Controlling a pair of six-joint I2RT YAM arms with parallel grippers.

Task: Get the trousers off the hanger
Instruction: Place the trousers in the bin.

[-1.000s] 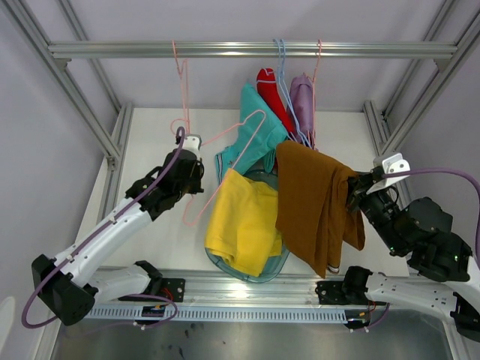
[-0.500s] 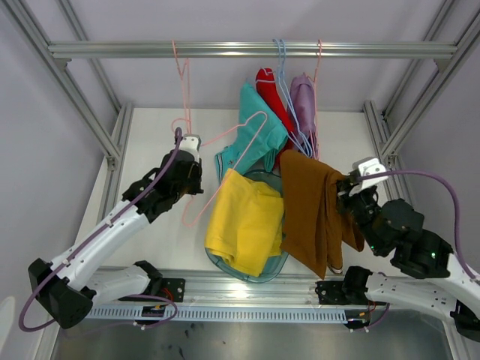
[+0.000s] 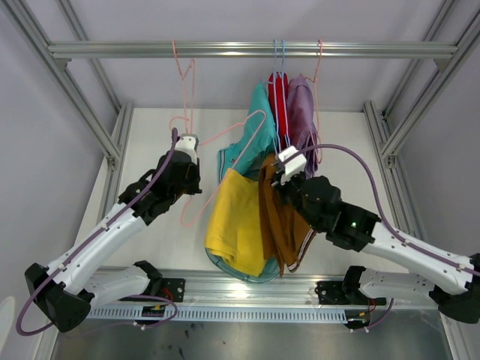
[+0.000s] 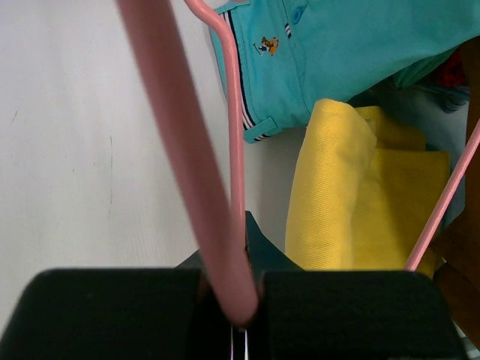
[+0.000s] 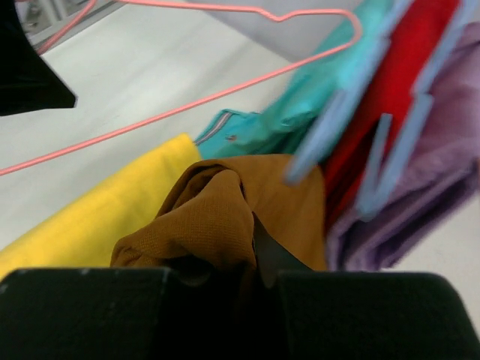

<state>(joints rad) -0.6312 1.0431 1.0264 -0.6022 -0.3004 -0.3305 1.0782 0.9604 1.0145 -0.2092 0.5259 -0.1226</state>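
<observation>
My left gripper [image 3: 189, 161] is shut on the top of an empty pink hanger [image 3: 240, 139], seen close in the left wrist view [image 4: 180, 150] between the pads [image 4: 244, 300]. My right gripper [image 3: 279, 176] is shut on the brown trousers [image 3: 281, 214], which hang bunched below it; their cloth fills the jaws in the right wrist view [image 5: 217, 210]. The yellow trousers [image 3: 232, 221] lie beside them. The teal trousers and red trousers hang on blue hangers [image 3: 278, 67] from the rail [image 3: 247, 49], the lilac trousers on a pink one.
A clear bluish tub [image 3: 259, 274] sits under the yellow and brown trousers. A bare pink hanger [image 3: 182, 75] hangs on the rail at the left, one with the lilac trousers at the right. Frame posts stand at both sides.
My right arm has swung left with the brown trousers, from the right side to the middle beside the yellow ones. The hanging garments swung back upright. My left arm has barely moved.
</observation>
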